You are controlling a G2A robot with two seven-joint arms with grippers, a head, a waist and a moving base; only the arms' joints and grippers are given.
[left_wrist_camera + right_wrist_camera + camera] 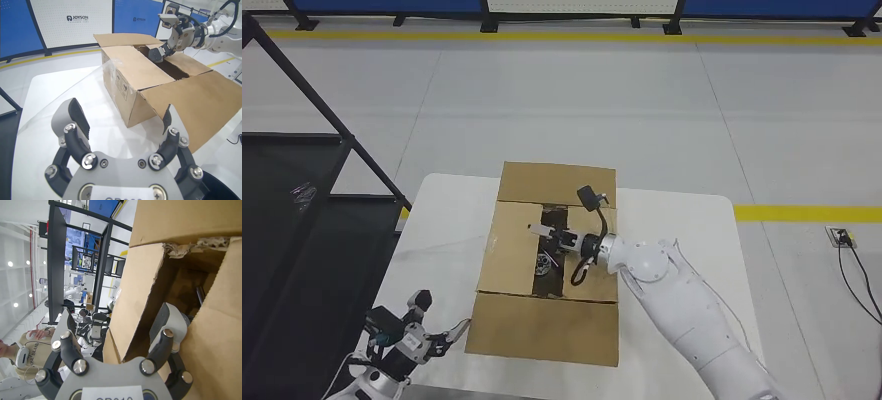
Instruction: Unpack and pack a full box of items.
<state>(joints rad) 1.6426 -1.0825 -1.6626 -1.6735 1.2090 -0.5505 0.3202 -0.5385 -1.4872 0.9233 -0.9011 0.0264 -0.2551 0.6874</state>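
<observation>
Right gripper (540, 246) astride box (507, 262), slot (545, 282) fore-aft

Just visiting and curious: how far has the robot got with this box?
Done: the outer flaps of the cardboard box are folded out. In hand: the right claw, open, straddles an inner flap at the gap. Left to do: both inner flaps, all unpacking, then repacking. The left claw hangs open over the table.

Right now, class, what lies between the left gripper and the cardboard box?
White table with a clear plastic sheet on it: the left wrist view shows it stretching from the left gripper to the box.
</observation>
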